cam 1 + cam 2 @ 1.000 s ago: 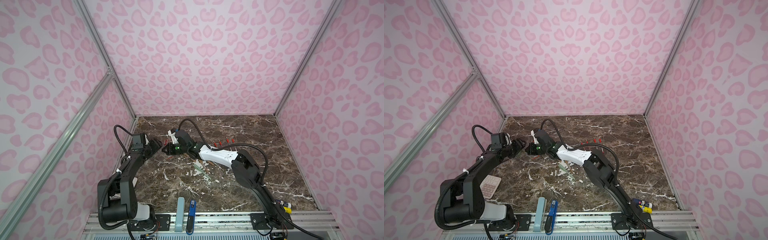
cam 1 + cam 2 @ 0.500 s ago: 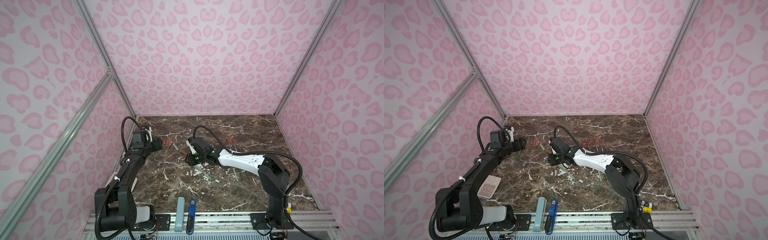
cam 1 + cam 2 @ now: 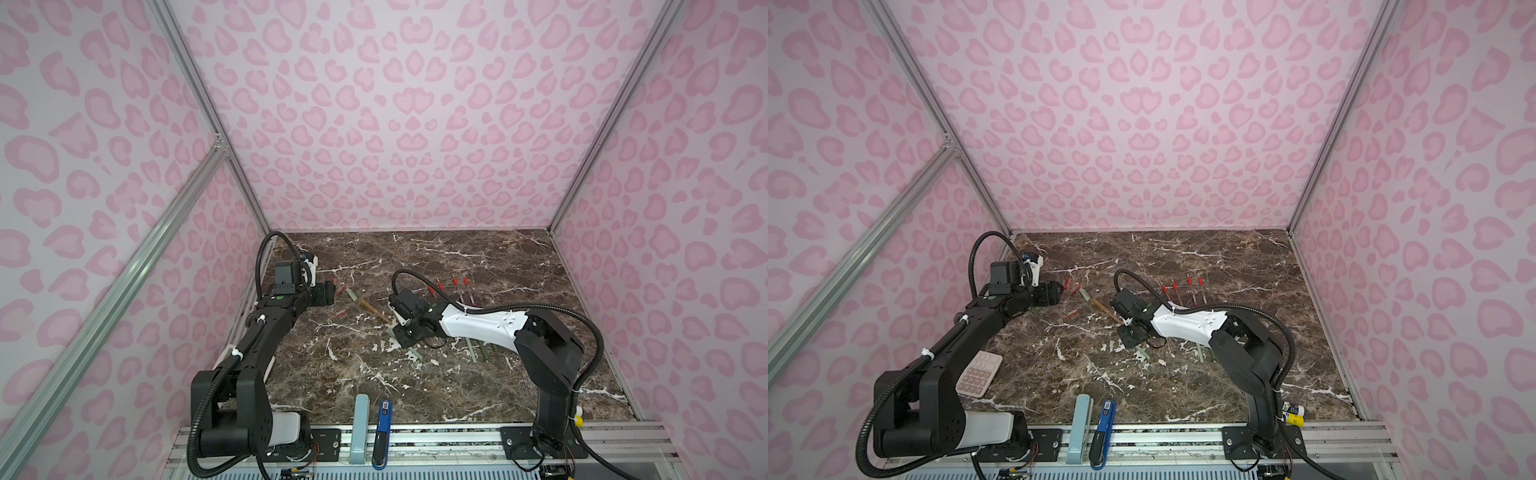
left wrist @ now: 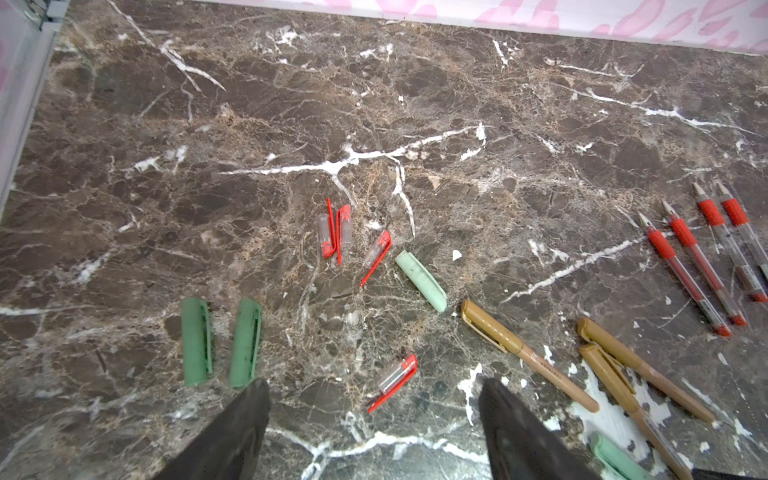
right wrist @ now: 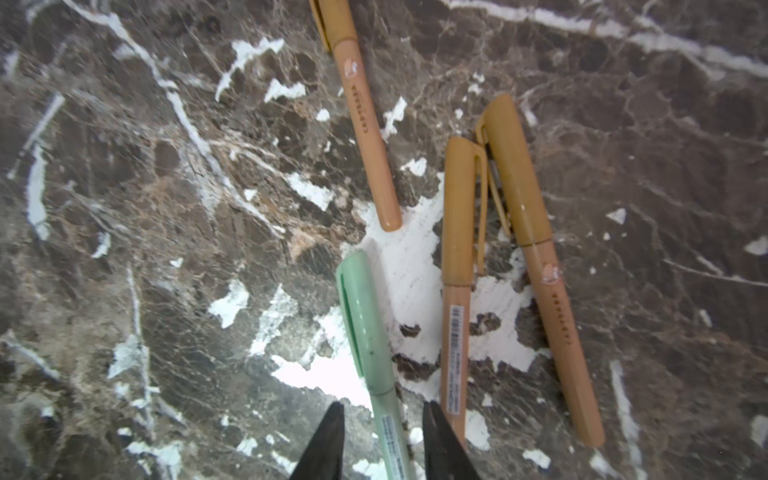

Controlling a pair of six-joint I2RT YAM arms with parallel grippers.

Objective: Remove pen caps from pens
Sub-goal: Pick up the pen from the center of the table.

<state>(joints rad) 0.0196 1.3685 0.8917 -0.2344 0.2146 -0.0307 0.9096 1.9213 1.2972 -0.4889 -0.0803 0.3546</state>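
Between jaws of right tool (image 5: pixel 384 409) | green pen (image 5: pixel 376 370) lengthwise | cap (image 5: pixel 356 299) pointing away

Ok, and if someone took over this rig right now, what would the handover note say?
Left gripper: open and empty, above the loose caps.
Right gripper: open, jaws astride the barrel of the mint-green pen, not closed on it.
Done: four red pens lie uncapped. Four red caps and three green caps lie loose on the marble table.
Left: three tan pens and the mint-green pen have their caps on.
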